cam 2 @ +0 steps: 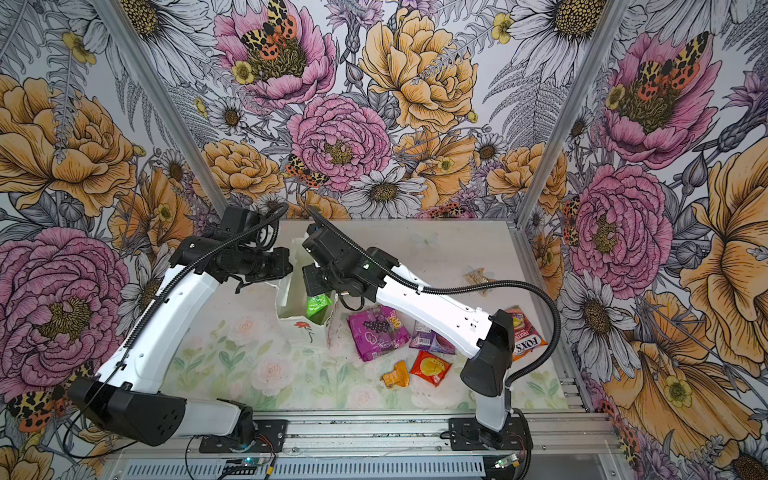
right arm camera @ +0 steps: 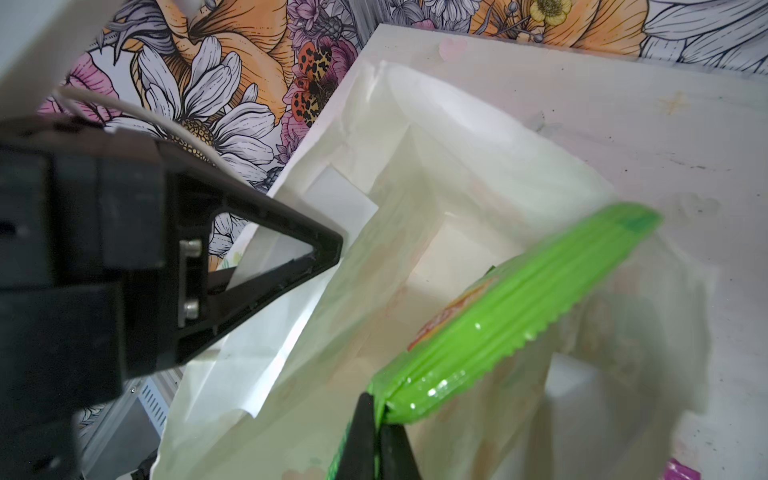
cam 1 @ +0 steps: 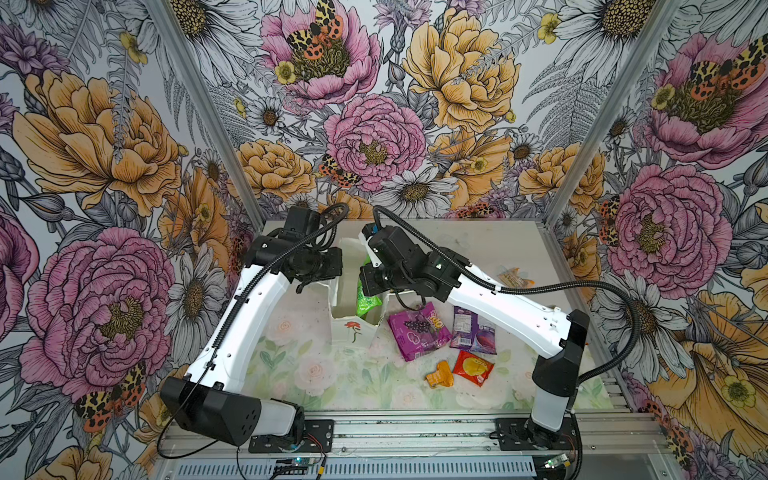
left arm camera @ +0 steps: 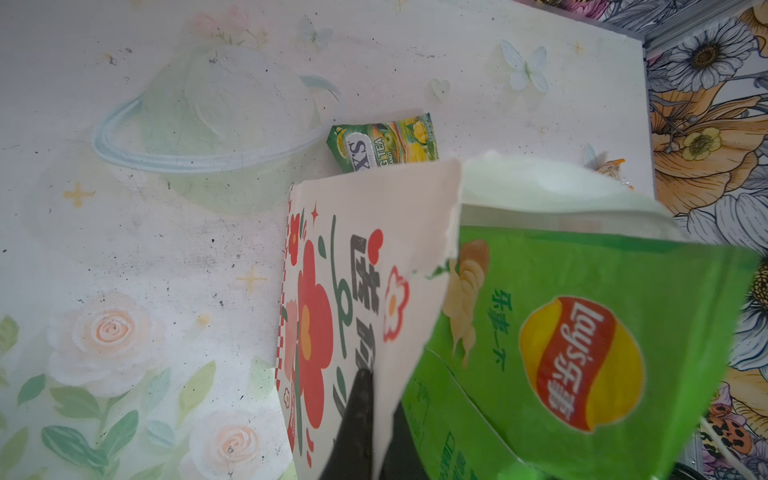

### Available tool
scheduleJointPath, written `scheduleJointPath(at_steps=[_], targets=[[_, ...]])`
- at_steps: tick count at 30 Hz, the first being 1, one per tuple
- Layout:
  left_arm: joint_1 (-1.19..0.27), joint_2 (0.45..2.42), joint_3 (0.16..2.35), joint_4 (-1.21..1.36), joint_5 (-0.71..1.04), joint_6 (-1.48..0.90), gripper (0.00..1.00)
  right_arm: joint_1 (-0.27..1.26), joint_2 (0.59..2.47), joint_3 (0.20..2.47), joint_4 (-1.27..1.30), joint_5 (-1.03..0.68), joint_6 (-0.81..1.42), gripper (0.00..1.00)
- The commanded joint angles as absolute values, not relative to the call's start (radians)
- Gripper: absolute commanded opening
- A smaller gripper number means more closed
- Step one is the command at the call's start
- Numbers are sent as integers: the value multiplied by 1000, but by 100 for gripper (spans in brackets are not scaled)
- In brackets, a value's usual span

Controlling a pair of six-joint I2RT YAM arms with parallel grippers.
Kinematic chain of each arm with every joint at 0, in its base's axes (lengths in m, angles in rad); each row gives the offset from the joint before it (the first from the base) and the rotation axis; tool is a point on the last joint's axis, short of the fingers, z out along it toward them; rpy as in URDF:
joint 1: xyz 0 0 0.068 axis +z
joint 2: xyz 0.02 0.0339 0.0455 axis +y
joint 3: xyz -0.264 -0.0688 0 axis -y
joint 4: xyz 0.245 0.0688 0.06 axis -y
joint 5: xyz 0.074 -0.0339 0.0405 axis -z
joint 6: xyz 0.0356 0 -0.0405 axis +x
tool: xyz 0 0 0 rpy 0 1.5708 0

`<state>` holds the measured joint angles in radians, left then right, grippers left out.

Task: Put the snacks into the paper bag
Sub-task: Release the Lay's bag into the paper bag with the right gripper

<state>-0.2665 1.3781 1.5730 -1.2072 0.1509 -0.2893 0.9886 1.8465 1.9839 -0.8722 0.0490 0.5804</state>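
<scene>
**The light-green packet (cam 1: 365,301) enters the paper bag (cam 1: 341,299)**

Our left gripper (left arm camera: 380,395) pinches the wall of the paper bag, we think to keep its mouth open. Our right gripper (right arm camera: 380,411), closed tight on the sealed edge of the light-green packet, hangs it partly inside the bag. The magenta packet (cam 1: 417,328) lies beside the bag on the table (cam 1: 324,374), which has a print of pale roses. Flowered wallpaper (cam 1: 104,145) stands around.
</scene>
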Motion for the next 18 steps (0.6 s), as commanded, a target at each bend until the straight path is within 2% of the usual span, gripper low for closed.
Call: scheduleJointPath(at_steps=[1,18], targets=[[-277,1359,1580,-1174,144,-311,0,995,1866,2026,-881,106,630,0],[-272,1333,1521,-1109,151,-354,0,963,1962,2022,-937,172,650,0]])
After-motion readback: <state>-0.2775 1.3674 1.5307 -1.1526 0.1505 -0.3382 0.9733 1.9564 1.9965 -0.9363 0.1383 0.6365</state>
